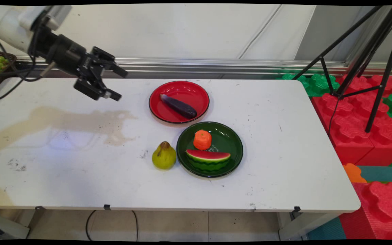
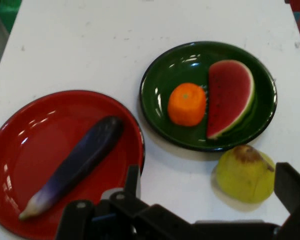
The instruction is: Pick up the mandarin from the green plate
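White table (image 1: 284, 112), pale wall (image 1: 182, 30), black tripod (image 1: 379, 51), red foam blocks (image 1: 352, 129)

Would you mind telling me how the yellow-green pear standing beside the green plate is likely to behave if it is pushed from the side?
The yellow-green pear stands upright on the white table, narrow at the top, so a high push would probably tip it. Its rounded body suggests it would then roll, perhaps against the green plate close beside it. The glossy skin looks smooth, maybe slippery.
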